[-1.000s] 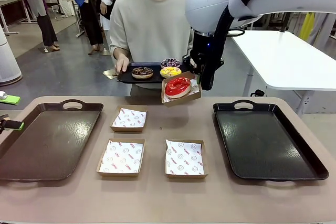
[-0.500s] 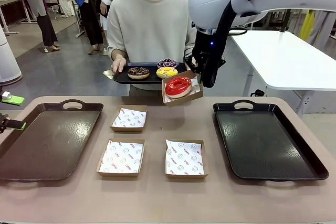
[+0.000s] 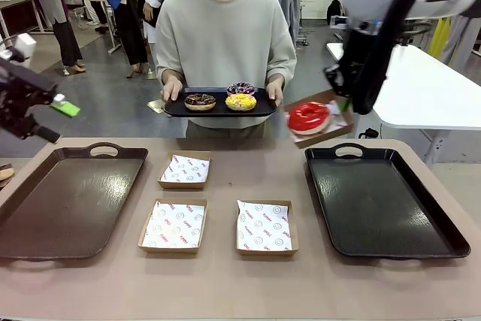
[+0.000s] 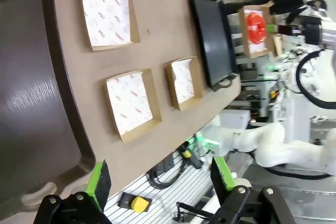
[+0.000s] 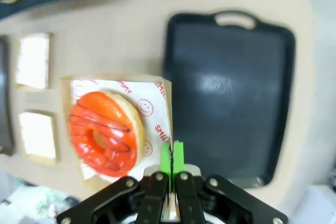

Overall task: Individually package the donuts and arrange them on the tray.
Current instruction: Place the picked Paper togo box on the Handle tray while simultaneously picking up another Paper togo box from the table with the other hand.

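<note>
right gripper [image 5: 171, 153]: we have it clamped on the rim of the cardboard box [image 3: 331, 122] carrying the red donut [image 3: 308, 116], aloft near the right tray [image 3: 391, 238]'s far-left corner | left gripper [image 4: 160, 176]: fingers apart, raised beside the left tray [image 3: 68, 208] | person's tray [image 3: 218, 111]: we see the other three donuts [image 3: 240, 101]

right gripper [image 3: 343, 104] gripping box [image 3: 323, 137], red donut [image 3: 309, 116] inside
</note>
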Robot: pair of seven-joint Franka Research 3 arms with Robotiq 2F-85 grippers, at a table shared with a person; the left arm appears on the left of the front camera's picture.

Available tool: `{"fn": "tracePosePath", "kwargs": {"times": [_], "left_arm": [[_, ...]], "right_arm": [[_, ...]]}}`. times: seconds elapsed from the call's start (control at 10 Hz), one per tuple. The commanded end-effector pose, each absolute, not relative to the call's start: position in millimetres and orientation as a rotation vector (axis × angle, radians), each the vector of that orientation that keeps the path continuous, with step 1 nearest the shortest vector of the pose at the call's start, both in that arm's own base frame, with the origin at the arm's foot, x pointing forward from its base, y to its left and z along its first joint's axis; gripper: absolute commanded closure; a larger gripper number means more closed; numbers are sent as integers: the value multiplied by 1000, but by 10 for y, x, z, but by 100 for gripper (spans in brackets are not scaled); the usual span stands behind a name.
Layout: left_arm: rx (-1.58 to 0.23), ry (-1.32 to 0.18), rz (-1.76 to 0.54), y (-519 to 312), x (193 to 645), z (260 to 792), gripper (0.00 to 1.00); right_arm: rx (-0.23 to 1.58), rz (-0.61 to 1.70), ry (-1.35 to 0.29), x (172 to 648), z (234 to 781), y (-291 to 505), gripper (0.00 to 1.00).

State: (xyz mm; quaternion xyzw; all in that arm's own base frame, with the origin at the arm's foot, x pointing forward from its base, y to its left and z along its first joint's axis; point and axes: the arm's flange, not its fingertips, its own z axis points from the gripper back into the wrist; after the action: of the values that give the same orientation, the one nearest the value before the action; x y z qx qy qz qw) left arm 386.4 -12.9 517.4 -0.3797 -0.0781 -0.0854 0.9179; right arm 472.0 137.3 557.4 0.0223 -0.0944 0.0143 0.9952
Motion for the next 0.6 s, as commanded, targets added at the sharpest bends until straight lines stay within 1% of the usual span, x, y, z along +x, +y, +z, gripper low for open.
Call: {"fn": "tracePosePath", "kwargs": {"times": [0.0,0.2,0.5], "left_arm": [[-587,-94,-185,-420,4239,5116,0],[-411,-87,-211,-909,4672,5038,0],[-184,-87,-221,-1432,5249,4764,0]], "right_arm": [[32,-36,-172,4675,5434,962,99],[70,-106,-153,4644,5248,598,99],[115,-113,-112,4675,4920,429,99]]}}
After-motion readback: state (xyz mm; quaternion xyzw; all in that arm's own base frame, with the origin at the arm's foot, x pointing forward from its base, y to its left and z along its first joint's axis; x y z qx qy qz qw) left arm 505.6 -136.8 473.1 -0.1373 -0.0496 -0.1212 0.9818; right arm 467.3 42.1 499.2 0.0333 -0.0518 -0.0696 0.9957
